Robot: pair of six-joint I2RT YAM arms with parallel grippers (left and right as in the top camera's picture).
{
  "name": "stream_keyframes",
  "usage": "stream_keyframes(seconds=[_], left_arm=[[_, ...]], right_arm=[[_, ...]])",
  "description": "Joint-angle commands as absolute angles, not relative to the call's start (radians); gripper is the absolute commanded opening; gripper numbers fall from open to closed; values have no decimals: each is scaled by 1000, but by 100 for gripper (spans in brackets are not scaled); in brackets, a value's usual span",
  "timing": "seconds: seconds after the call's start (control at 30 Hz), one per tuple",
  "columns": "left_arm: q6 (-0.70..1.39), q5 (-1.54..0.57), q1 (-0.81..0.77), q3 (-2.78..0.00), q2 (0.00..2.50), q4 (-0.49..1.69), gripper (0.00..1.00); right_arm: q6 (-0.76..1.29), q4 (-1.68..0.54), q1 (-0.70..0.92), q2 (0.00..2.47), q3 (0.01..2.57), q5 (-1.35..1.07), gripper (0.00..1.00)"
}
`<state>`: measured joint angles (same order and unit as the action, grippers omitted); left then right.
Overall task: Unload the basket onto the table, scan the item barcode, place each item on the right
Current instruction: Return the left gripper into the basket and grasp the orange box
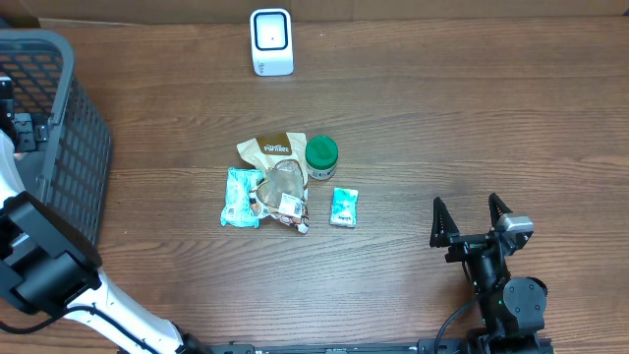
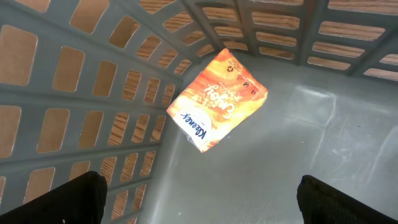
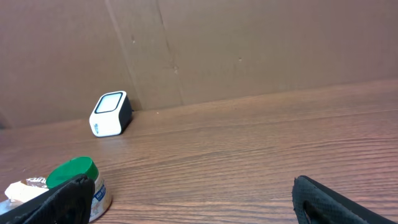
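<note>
An orange Kleenex tissue pack [image 2: 217, 98] lies on the floor of the grey basket [image 2: 74, 93], leaning toward its slatted wall. My left gripper [image 2: 200, 182] hangs open over the basket floor just short of the pack, with nothing between its fingers. The white barcode scanner [image 1: 271, 41] stands at the table's far edge and also shows as the scanner [image 3: 111, 114] in the right wrist view. My right gripper [image 1: 472, 218] rests open and empty near the front right, pointing toward the scanner.
A cluster lies mid-table: a brown pouch [image 1: 275, 157], a green-lidded jar [image 1: 321, 155], a teal packet [image 1: 241, 197] and a small teal packet [image 1: 344, 207]. The basket [image 1: 59, 128] fills the left edge. A brown cardboard wall [image 3: 249, 43] backs the table.
</note>
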<state>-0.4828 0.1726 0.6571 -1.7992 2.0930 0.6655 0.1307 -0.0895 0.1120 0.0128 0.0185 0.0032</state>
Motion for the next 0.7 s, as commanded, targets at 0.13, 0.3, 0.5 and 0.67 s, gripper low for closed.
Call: stream_keyframes(seconds=[0.13, 0.3, 0.5, 0.67], left_arm=[[-521, 155, 664, -1787, 2106, 665, 100], [-533, 151, 664, -1787, 2106, 664, 100], [-540, 137, 664, -1787, 2106, 664, 100], [-548, 136, 664, -1787, 2106, 659, 100]], right_arm=[[129, -84, 109, 3, 8, -2, 100], [130, -84, 109, 3, 8, -2, 100], [129, -84, 109, 3, 8, -2, 100], [130, -84, 109, 3, 8, -2, 100]])
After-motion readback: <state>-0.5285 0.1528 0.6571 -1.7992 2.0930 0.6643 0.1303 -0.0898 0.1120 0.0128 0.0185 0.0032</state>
